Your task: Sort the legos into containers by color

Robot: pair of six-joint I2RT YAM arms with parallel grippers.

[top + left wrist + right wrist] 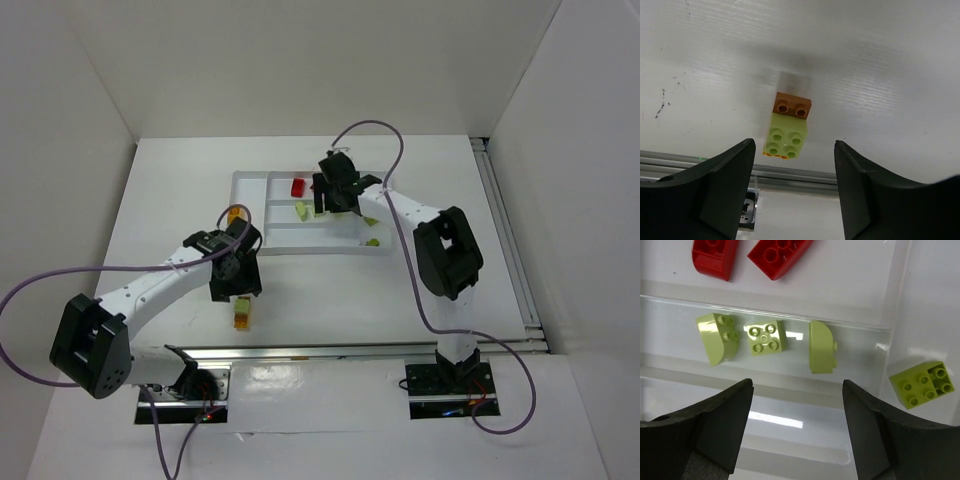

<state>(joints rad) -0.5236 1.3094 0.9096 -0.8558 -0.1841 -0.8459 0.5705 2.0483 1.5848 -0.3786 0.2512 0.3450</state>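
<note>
Seen from above, one white tray point(252, 195) lies in the upper middle of the frame on the table point(170, 200), and two arms reach toward it. The right gripper point(797, 430) hangs over the tray with its pincer spread wide and nothing between the fingers. Its wrist camera shows six bricks below. Two red bricks point(714, 257) lie side by side in one slot at the top left of the frame. Three light green bricks point(766, 337) sit in a row across the next slot down, apart from each other. A fourth green brick point(922, 385) lies alone at the right, beyond a ridge, in a side section. The left gripper point(792, 185) is in the lower left part of the overhead view, off the tray and over bare table; its pincer also stands open, holding nothing. In the middle of its wrist view, just past the fingertips, sits one two-colour stack point(786, 135): a light green four-stud brick joined to an orange one showing two studs. It rests on the table, touched by neither finger. One more orange piece point(235, 213) shows just inside the tray's left edge.
</note>
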